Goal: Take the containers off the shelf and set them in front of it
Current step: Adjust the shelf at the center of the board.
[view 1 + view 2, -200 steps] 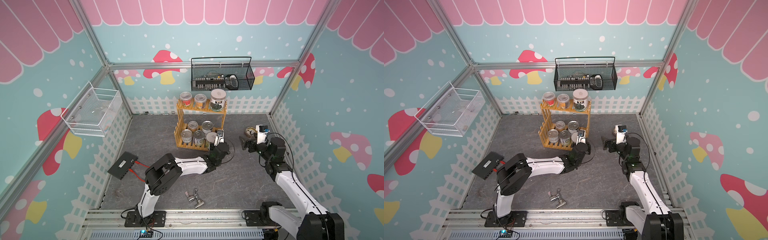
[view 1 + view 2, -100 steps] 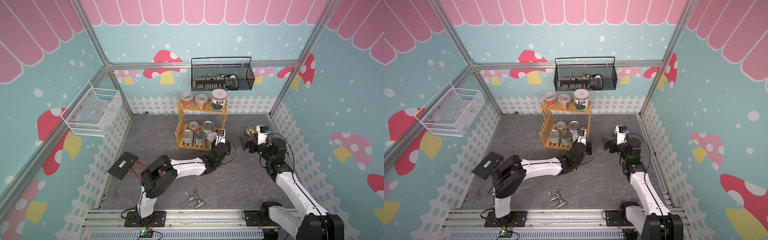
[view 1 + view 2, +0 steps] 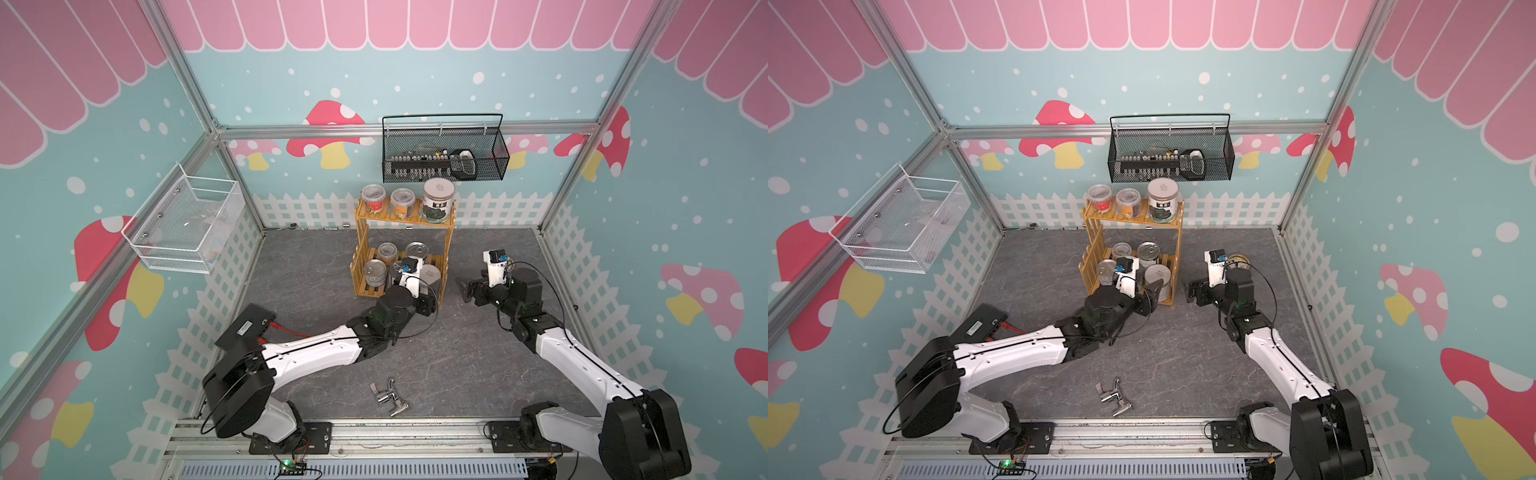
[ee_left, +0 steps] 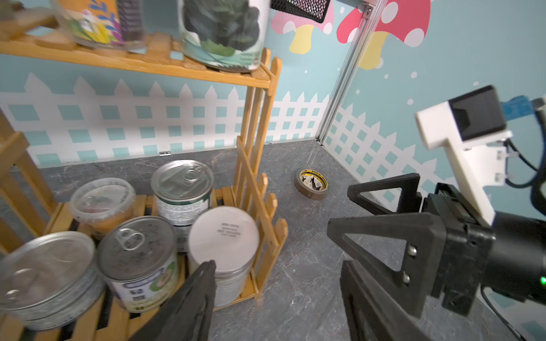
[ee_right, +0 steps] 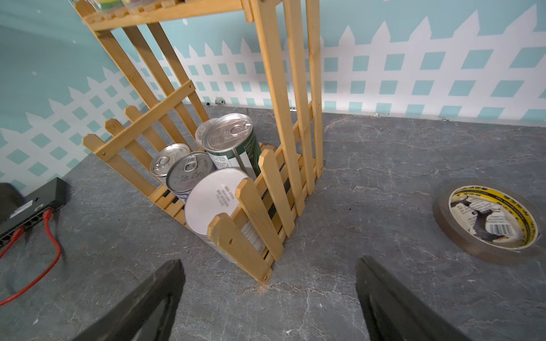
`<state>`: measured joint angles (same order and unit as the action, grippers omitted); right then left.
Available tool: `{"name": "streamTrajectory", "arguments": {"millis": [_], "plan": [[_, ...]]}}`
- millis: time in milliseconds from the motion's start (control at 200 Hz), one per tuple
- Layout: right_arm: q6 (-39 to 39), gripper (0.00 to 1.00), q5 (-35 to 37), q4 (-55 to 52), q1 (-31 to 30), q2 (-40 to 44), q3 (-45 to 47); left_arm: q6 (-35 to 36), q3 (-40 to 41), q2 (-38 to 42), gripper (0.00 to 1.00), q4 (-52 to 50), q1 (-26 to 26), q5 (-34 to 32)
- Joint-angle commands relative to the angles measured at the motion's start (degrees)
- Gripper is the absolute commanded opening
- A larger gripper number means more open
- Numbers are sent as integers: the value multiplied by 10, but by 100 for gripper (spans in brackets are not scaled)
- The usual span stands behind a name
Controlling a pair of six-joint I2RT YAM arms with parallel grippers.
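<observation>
Left tool point(image 4: 277, 264) and right tool point(image 5: 269, 261) gape empty above grey marbled floor point(image 5: 384, 147) inside mushroom-print walls point(image 3: 415, 83).

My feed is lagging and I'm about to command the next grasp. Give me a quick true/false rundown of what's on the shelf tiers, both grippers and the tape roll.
1. The top tier of the yellowish wooden slat shelf holds three things. True: two small clear plastic tubs and a tall white-lidded jar.
2. The left gripper is shut on the white-lidded jar on the lower tier. False: its jaws stand open near that jar, gripping nothing.
3. The right gripper is open and empty. True.
4. The flat brown tape roll lies on the lower tier. False: it lies on the grey floor beside the shelf.
5. Five containers stand on the lower tier. True.
</observation>
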<state>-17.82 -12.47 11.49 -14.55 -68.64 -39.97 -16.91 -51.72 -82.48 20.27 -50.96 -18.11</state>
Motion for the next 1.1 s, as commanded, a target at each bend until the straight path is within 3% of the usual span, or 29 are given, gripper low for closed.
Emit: {"name": "streamTrajectory", "arguments": {"millis": [0,230,415,510,785,866,966,1096], "plan": [[-42,92,93,-30,-37,-28,-34,20,35,65,73,-71,51,64],[-88,85,224,-61,-123,-93,-94,44,52,143,77,-136,197,161],[-144,75,352,-139,-166,-173,-171,59,34,127,82,-169,307,214],[-155,70,380,-160,-183,-201,-195,65,23,98,83,-170,348,254],[-164,39,402,-168,-185,-237,-216,72,-25,-10,83,-175,377,290],[-165,36,401,-170,-186,-242,-219,63,-39,-41,80,-178,376,280],[-165,29,412,-173,-186,-243,-221,53,-51,-61,69,-182,371,259],[-161,29,419,-173,-186,-245,-223,50,-59,-68,61,-185,347,221]]}}
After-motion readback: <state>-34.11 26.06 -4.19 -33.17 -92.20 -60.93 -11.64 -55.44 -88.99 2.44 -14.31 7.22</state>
